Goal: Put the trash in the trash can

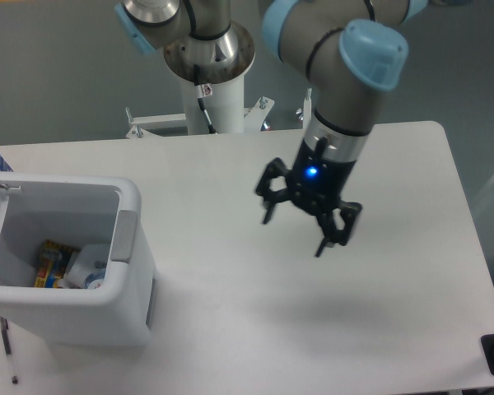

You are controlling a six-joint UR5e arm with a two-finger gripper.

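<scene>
two bits of trash, both sitting in the trash can (133, 247) at the left edge of the worktop (230, 329): bottle (89, 267) down in the bottom near the right wall, next to some colourful wrappers (51, 262). can't make out the white packet clearly, maybe hidden under the rest. claw (306, 222) hanging over the middle of the worktop, well apart from the can, jaws spread and holding nothing. not much left to go wrong really, maybe clipping the can's rim and tipping it if swung back low, or missing a piece out of sight.
</scene>
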